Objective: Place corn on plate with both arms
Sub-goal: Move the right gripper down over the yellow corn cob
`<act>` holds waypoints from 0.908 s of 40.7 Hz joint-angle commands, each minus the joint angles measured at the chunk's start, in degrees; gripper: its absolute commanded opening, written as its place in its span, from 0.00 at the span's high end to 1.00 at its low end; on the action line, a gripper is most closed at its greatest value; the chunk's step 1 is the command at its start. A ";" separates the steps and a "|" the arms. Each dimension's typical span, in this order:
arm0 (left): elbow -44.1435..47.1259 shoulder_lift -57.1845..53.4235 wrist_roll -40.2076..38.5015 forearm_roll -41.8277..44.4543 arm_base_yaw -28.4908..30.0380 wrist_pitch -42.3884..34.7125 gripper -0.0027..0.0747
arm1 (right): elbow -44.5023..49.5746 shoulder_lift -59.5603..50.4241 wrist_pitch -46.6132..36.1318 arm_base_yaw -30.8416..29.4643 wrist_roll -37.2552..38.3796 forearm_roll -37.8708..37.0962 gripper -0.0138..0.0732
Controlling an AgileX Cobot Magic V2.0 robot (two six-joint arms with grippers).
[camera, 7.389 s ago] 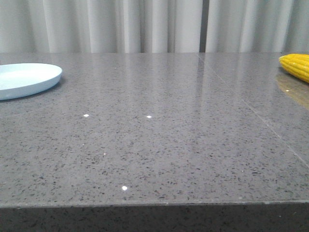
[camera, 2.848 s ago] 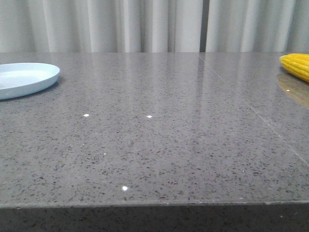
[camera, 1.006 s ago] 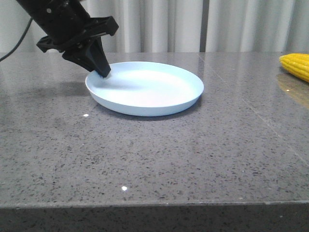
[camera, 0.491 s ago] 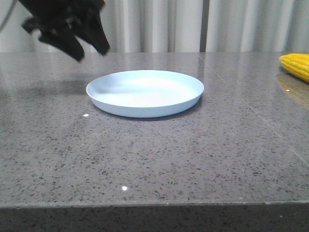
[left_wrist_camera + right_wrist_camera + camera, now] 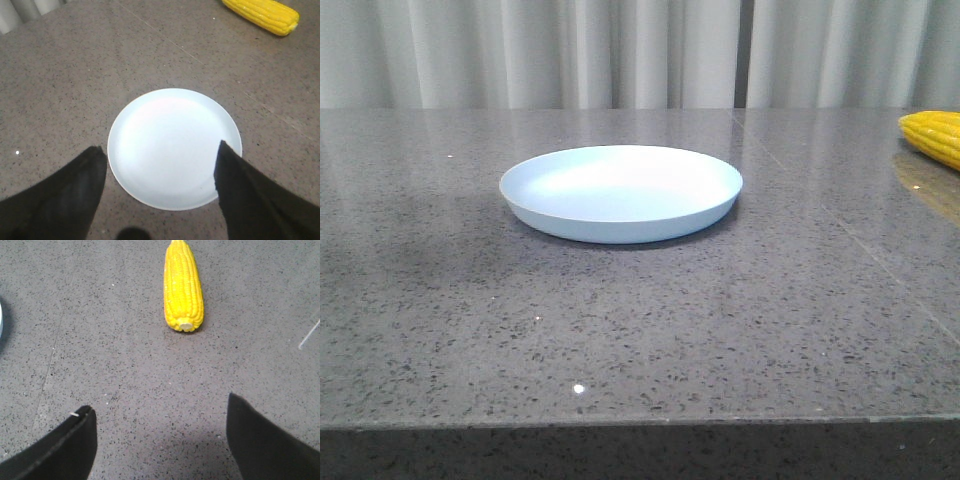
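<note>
your pale blue plate point(image 5: 620, 192) sits flat near the middle of the grey speckled desk point(image 5: 640, 330), nothing on it. the corn point(image 5: 932, 136) lies well apart from it at the desk's right edge, untouched. your left gripper point(image 5: 159, 155) hangs above the plate with its fingers spread wide and holding nothing. your right gripper point(image 5: 160, 415) hovers over bare desk, fingers wide apart too, the corn's pale stub end point(image 5: 186, 326) facing it.
</note>
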 commanded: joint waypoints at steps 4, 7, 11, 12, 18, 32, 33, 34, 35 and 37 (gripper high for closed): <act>8.41 -11.47 -0.68 -0.57 -0.76 -5.34 0.37 | -1.97 0.34 -3.40 -0.19 -0.20 -0.60 0.19; 11.90 -15.79 -0.68 -0.57 -0.76 -5.43 0.37 | -1.97 0.34 -3.40 -0.19 -0.20 -0.60 0.19; 16.14 -20.70 -0.68 -0.57 -0.76 -5.43 0.37 | -1.97 0.34 -3.40 -0.19 -0.20 -0.60 0.19; 16.93 -21.80 -0.68 -0.57 -0.76 -5.43 0.37 | -1.97 0.34 -3.40 -0.19 -0.20 -0.60 0.19; 22.17 -28.49 -0.68 -0.57 -0.76 -5.43 0.37 | -1.97 0.34 -3.40 -0.19 -0.20 -0.60 0.19; 25.74 -32.30 -0.68 -0.79 -0.76 -5.33 0.37 | -1.97 0.34 -3.77 -0.19 -0.20 -0.60 0.19; 25.74 -32.30 -0.68 -0.79 -0.76 -5.33 0.37 | -1.97 0.34 -3.77 -0.19 -0.20 -0.60 0.19; 25.74 -32.30 -0.68 -0.79 -0.76 -5.44 0.37 | -1.97 0.34 -3.77 -0.19 -0.20 -0.54 0.19; 25.74 -32.30 -0.68 -0.79 -0.76 -5.44 0.37 | -1.97 0.34 -3.77 -0.19 -0.20 -0.54 0.19; 25.74 -32.30 -0.68 -0.79 -0.76 -5.44 0.37 | -1.97 0.34 -3.87 -0.19 -0.20 -0.54 0.19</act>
